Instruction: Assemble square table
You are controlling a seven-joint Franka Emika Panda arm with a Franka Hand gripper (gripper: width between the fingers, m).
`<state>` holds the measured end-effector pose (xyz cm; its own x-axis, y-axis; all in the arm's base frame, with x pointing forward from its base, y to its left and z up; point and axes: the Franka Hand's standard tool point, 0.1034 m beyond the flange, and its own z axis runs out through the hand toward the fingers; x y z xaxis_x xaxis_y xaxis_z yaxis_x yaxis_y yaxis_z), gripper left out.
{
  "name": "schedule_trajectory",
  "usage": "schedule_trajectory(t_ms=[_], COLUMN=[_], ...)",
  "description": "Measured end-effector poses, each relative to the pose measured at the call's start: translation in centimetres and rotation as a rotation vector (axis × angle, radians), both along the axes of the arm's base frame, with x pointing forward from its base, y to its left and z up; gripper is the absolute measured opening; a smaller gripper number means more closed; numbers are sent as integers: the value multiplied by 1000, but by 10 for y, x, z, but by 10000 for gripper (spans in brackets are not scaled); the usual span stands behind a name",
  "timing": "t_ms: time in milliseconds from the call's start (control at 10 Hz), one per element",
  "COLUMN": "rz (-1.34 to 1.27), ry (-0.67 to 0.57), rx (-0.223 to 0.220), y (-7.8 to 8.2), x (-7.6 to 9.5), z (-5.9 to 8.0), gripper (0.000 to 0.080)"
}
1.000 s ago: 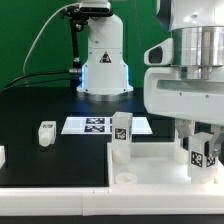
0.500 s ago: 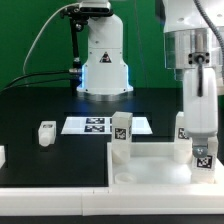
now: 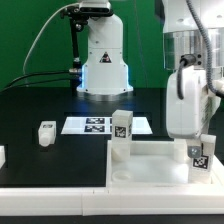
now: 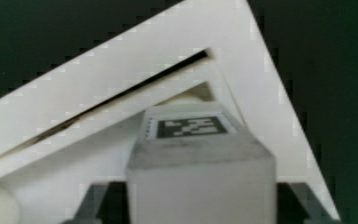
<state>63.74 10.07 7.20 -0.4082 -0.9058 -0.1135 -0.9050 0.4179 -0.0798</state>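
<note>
The square table panel (image 3: 150, 168) lies white and rimmed at the front of the exterior view. One white tagged leg (image 3: 121, 136) stands upright on its corner towards the exterior view's left. My gripper (image 3: 199, 146) is shut on a second tagged leg (image 3: 199, 154), upright at the corner towards the exterior view's right. In the wrist view the held leg (image 4: 197, 150) fills the space between my dark fingers (image 4: 103, 203), my gripper (image 4: 197, 205) sits around it, and the panel's rim (image 4: 158, 62) runs to a corner beyond. A third leg (image 3: 46, 133) lies loose on the black table.
The marker board (image 3: 100, 125) lies flat behind the panel. The arm's white base (image 3: 104, 62) stands at the back. A small white part (image 3: 2, 155) shows at the exterior view's left edge. White border strips (image 3: 50, 198) run along the front.
The wrist has turned about its upright axis, showing a narrower side of the hand. The held leg has stayed at the same corner of the panel.
</note>
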Motion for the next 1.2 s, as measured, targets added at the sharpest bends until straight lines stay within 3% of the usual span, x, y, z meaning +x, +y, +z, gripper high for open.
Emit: schedule_trajectory(t_ms=[100,200,300,400,1200], rz=[75,128,149,151,160], ry=[-19,-39,-53,-63,-49], rx=[-5,-7,-9,-11,-17], y=[-5,-15,-26,-32,-29], x=[2,0,-1,1,-2], z=[11,26,38,45,36], gripper=[465,583,583,636,649])
